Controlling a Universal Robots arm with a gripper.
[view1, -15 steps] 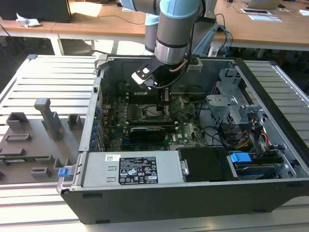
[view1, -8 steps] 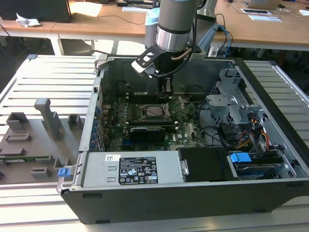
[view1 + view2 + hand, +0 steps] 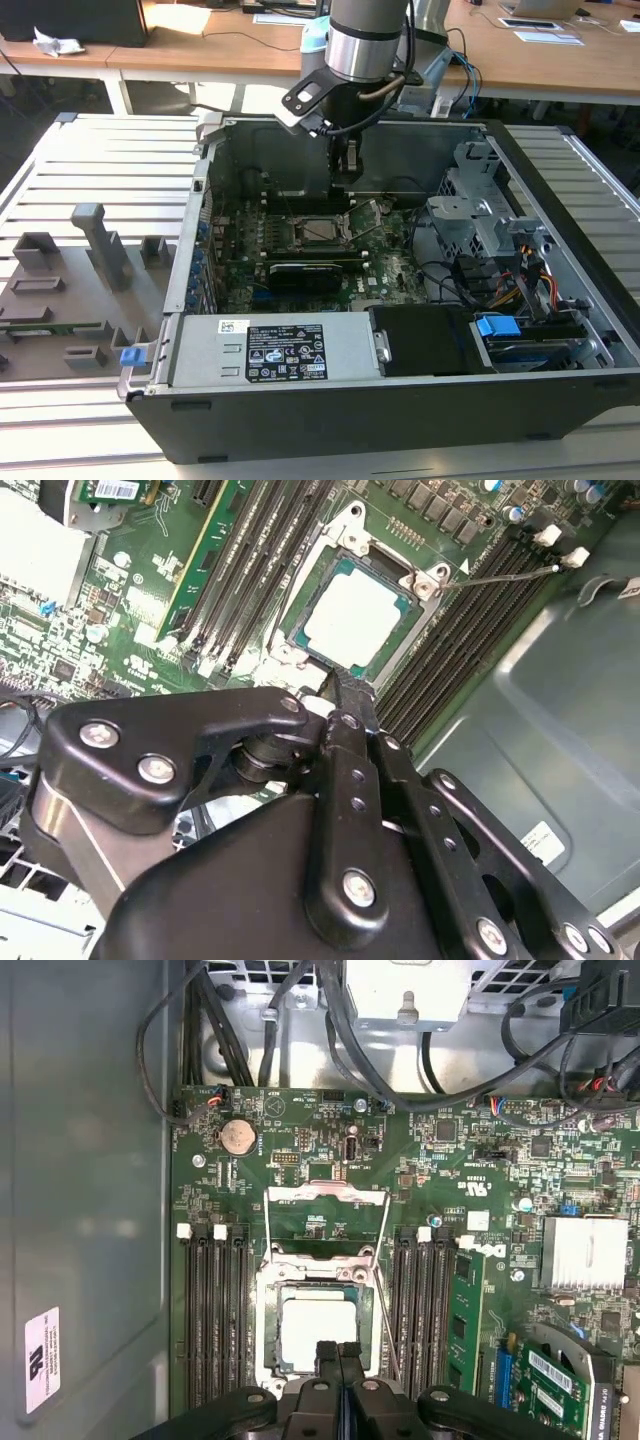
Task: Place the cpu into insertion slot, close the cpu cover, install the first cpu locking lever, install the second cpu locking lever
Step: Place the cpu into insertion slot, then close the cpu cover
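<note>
Your slatted metal surface [image 3: 90,150] carries an open computer case [image 3: 400,410], with wooden desks [image 3: 230,45] behind it. Your arm reaches down into the case. The claw [image 3: 344,183] hangs just over the green motherboard [image 3: 300,1130]. In both wrist views you see the claw [image 3: 338,1352] [image 3: 336,683] with its fingers pressed together and nothing between them, its tip at the edge of the insertion slot [image 3: 266,1310]. The cpu [image 3: 318,1328] [image 3: 355,615] sits in that slot, silver top up. The cpu cover [image 3: 325,1198] is swung open off the slot, on the side away from the claw. A thin wire lever [image 3: 500,575] juts free across the memory slots [image 3: 470,630].
</note>
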